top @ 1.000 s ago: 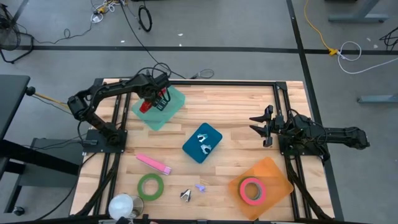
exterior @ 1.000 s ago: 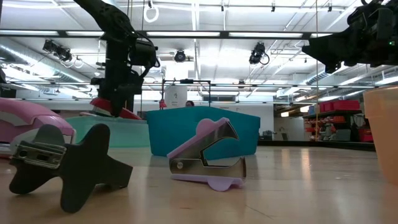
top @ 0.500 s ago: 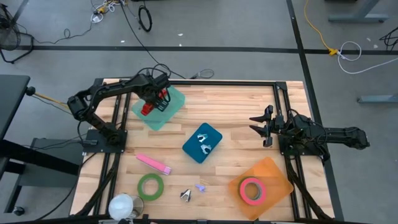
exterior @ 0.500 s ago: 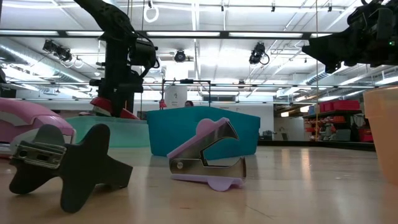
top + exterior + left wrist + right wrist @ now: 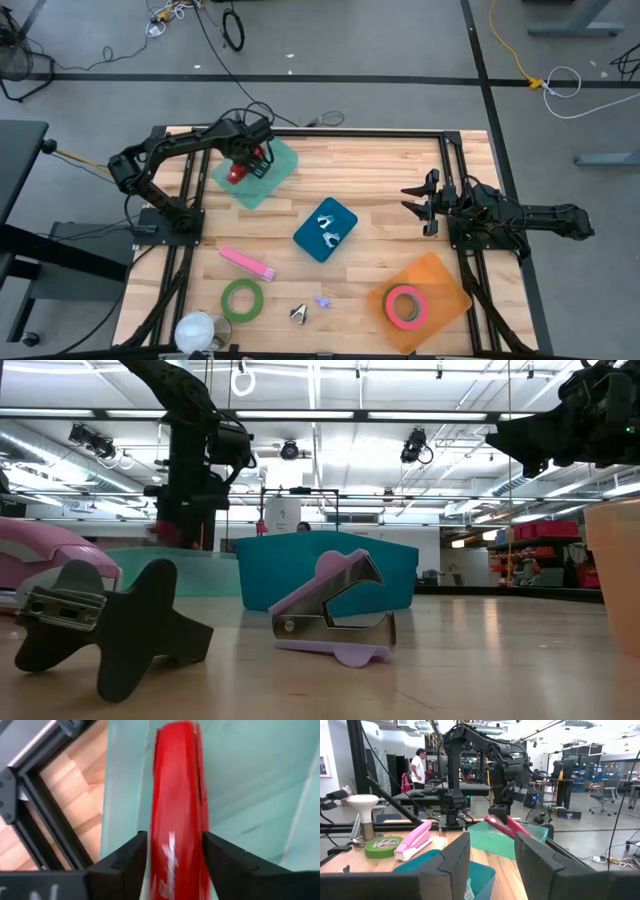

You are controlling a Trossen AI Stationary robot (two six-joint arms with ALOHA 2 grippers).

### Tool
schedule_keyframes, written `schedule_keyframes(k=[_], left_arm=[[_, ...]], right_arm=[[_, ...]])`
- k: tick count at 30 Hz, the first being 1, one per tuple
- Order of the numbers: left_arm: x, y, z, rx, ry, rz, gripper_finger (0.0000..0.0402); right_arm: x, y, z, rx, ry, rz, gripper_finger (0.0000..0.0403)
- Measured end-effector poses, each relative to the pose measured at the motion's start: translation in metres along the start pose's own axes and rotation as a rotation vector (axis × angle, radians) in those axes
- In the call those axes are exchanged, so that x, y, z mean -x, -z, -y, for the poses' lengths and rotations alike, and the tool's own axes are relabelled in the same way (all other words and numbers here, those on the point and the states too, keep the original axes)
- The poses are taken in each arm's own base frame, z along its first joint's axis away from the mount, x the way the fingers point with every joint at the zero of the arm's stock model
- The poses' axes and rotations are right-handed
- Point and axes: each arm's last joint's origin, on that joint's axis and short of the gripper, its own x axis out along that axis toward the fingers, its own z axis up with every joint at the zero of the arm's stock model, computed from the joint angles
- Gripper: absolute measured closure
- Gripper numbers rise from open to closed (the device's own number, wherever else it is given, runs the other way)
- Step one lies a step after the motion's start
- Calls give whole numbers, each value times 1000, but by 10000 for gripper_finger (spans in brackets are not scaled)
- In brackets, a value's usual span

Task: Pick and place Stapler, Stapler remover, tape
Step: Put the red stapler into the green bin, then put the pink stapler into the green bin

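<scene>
Gripping the red stapler (image 5: pixel 177 805) between my two dark fingers (image 5: pixel 125 862), my left gripper (image 5: pixel 248 160) is closed on it from both sides, over the pale green tray (image 5: pixel 283 160) at about eleven o'clock on the table (image 5: pixel 380 175). From my wrist I see the stapler running lengthwise above the tray's floor; whether it touches the floor I cannot tell. Across the room, the right wrist view shows it tilted, its nose dipping into the green tray (image 5: pixel 495 842).

My right gripper (image 5: pixel 427 202) waits at three o'clock, its fingers spread apart and holding nothing.

At the table's centre sits the blue tray (image 5: pixel 325 229) with two silver staple removers (image 5: pixel 327 226) inside. An orange tray (image 5: pixel 440 275) at five o'clock holds a pink roll of tape (image 5: pixel 404 304). Toward seven o'clock lie a pink stapler (image 5: pixel 246 262) and, nearer the edge, a green roll of tape (image 5: pixel 241 299). Near six o'clock a black staple remover (image 5: pixel 299 314) and a lilac staple remover (image 5: pixel 322 300) lie just beside each other on the bare wood. A white cup (image 5: pixel 196 331) stands at the seven o'clock corner.
</scene>
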Motion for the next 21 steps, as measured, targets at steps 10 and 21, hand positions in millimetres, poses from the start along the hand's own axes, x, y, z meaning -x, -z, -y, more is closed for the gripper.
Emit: schedule_keyframes(k=[10, 21], left_arm=[[0, 1, 1, -18, 0, -6, 143], [29, 14, 4, -115, 103, 56, 153]], right_arm=[[0, 0, 0, 0, 0, 0, 247], [0, 0, 0, 0, 0, 0, 247]])
